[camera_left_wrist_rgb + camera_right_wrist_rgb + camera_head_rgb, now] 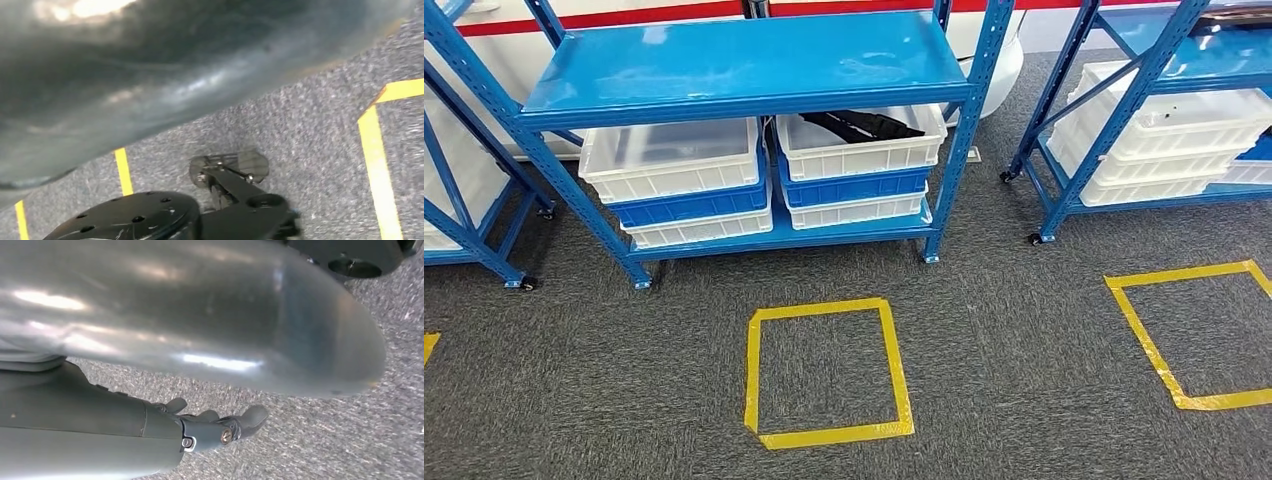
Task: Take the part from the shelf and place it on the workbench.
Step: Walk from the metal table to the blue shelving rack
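Observation:
A long black part (861, 124) lies in the upper white bin (854, 155) on the right side of the blue shelf's (744, 70) lower level, in the head view. My right hand (150, 435) hangs beside my body above the grey carpet, its fingers (247, 419) stretched out and holding nothing. It is far from the shelf.
White and blue bins (679, 180) are stacked on the shelf's left side. A second blue shelf (1154, 110) with white bins stands at the right, a third (464, 200) at the left. Yellow tape squares (824, 372) (1194, 330) mark the carpet before the shelves.

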`<state>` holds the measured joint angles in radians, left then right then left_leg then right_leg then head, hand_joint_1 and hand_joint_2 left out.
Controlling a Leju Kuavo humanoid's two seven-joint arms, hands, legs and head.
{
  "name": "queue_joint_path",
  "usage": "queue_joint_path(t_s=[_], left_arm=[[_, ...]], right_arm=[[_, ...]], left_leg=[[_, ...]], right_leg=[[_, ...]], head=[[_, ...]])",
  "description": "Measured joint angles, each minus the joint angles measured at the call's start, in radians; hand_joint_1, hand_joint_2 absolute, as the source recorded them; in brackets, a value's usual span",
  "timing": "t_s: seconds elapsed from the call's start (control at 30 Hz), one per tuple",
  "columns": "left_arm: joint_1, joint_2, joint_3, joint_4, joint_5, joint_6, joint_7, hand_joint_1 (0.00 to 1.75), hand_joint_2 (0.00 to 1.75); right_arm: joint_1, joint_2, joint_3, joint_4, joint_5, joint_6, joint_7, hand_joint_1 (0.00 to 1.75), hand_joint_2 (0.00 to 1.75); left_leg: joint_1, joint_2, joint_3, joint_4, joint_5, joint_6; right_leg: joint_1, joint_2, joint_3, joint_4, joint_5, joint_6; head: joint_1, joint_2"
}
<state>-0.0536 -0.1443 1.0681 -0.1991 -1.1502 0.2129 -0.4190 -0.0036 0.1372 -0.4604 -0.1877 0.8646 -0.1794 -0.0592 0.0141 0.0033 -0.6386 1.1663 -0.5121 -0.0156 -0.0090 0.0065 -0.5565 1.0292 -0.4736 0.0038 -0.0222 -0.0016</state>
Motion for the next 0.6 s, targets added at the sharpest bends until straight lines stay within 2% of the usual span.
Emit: queue_joint_path(t_s=[0.03, 0.07, 0.13, 0.2, 0.27, 0.33, 0.37, 0.4, 0.43, 0.5, 0.53, 0.57, 0.6], left_arm=[[-0.001, 0.000, 0.000, 0.000, 0.000, 0.000, -0.001, 0.00, 0.00], [-0.003, 0.000, 0.000, 0.000, 0.001, 0.000, -0.001, 0.00, 0.00], [-0.005, 0.000, 0.001, 0.000, 0.001, 0.000, -0.002, 0.00, 0.00], [-0.004, 0.000, 0.002, 0.000, 0.001, 0.002, -0.003, 0.00, 0.00], [-0.004, 0.000, 0.003, 0.000, 0.001, 0.006, -0.004, 0.00, 0.00], [-0.004, 0.000, 0.005, 0.000, 0.001, 0.008, -0.004, 0.00, 0.00], [-0.004, -0.001, 0.006, 0.000, 0.001, 0.009, -0.004, 0.00, 0.00], [-0.004, -0.001, 0.006, 0.000, 0.001, 0.009, -0.004, 0.00, 0.00], [-0.004, -0.001, 0.007, 0.000, 0.001, 0.009, -0.004, 0.00, 0.00], [-0.004, -0.002, 0.008, 0.000, 0.001, 0.009, -0.004, 0.00, 0.00], [-0.004, -0.002, 0.008, 0.000, 0.001, 0.009, -0.004, 0.00, 0.00], [-0.004, -0.002, 0.008, 0.000, 0.001, 0.010, -0.004, 0.00, 0.00], [-0.003, -0.002, 0.009, 0.000, 0.001, 0.011, -0.004, 0.00, 0.00]], right_arm=[[0.000, 0.000, 0.001, 0.000, 0.004, 0.000, -0.001, 0.00, 0.00], [0.000, 0.000, 0.003, 0.000, 0.006, -0.001, -0.002, 0.00, 0.00], [0.000, 0.000, 0.006, 0.000, 0.011, -0.002, -0.003, 0.00, 0.00], [-0.001, -0.001, 0.008, 0.000, 0.017, -0.003, -0.004, 0.00, 0.00], [-0.001, -0.001, 0.012, 0.000, 0.020, -0.003, -0.004, 0.00, 0.00], [-0.001, -0.001, 0.015, 0.000, 0.021, -0.003, -0.004, 0.00, 0.00], [-0.001, -0.001, 0.016, 0.000, 0.021, -0.003, -0.004, 0.00, 0.00], [0.000, -0.001, 0.016, 0.000, 0.021, -0.003, -0.004, 0.00, 0.00], [0.001, -0.001, 0.017, 0.000, 0.021, -0.003, -0.004, 0.00, 0.00], [0.001, -0.002, 0.017, 0.000, 0.021, -0.003, -0.004, 0.00, 0.00], [0.001, -0.002, 0.017, 0.000, 0.022, -0.003, -0.004, 0.00, 0.00], [0.000, -0.002, 0.017, 0.000, 0.023, -0.003, -0.004, 0.00, 0.00], [0.000, -0.002, 0.017, 0.000, 0.024, -0.003, -0.004, 0.00, 0.00]], left_leg=[[-0.001, 0.004, 0.022, -0.054, 0.022, 0.004], [-0.003, 0.007, 0.036, -0.089, 0.032, 0.008], [-0.007, 0.003, 0.042, -0.108, 0.028, 0.019], [-0.005, -0.003, 0.049, -0.114, 0.031, 0.032], [0.000, -0.008, 0.055, -0.118, 0.035, 0.042], [-0.001, -0.014, 0.054, -0.118, 0.034, 0.047], [-0.001, -0.018, 0.054, -0.118, 0.033, 0.048], [-0.001, -0.023, 0.055, -0.118, 0.032, 0.048], [-0.001, -0.029, 0.056, -0.118, 0.030, 0.047], [0.001, -0.041, 0.060, -0.118, 0.027, 0.041], [-0.001, -0.046, 0.061, -0.117, 0.024, 0.036], [-0.002, -0.050, 0.063, -0.117, 0.021, 0.031], [-0.003, -0.053, 0.063, -0.118, 0.020, 0.025]], right_leg=[[0.004, 0.000, 0.002, 0.001, -0.005, 0.005], [0.007, -0.001, 0.002, 0.001, -0.010, 0.010], [0.010, -0.006, 0.002, -0.002, -0.015, 0.020], [0.006, -0.010, 0.001, 0.008, -0.024, 0.029], [0.003, -0.010, -0.032, 0.081, -0.060, 0.030], [0.000, -0.010, -0.101, 0.208, -0.110, 0.027], [-0.001, -0.010, -0.130, 0.255, -0.122, 0.030], [-0.003, -0.010, -0.144, 0.269, -0.119, 0.036], [-0.006, -0.010, -0.140, 0.246, -0.100, 0.046], [-0.011, -0.003, -0.091, 0.117, -0.038, 0.064], [-0.012, 0.001, -0.064, 0.059, -0.012, 0.065], [-0.010, 0.005, -0.046, 0.020, 0.004, 0.061], [-0.007, 0.006, -0.039, 0.006, 0.010, 0.052]], head=[[0.000, 0.000], [0.001, 0.000], [0.002, 0.000], [0.003, 0.000], [0.008, 0.000], [0.013, 0.000], [0.013, 0.000], [0.013, 0.000], [0.014, 0.000], [0.016, 0.000], [0.016, 0.000], [0.017, 0.000], [0.017, 0.000]])
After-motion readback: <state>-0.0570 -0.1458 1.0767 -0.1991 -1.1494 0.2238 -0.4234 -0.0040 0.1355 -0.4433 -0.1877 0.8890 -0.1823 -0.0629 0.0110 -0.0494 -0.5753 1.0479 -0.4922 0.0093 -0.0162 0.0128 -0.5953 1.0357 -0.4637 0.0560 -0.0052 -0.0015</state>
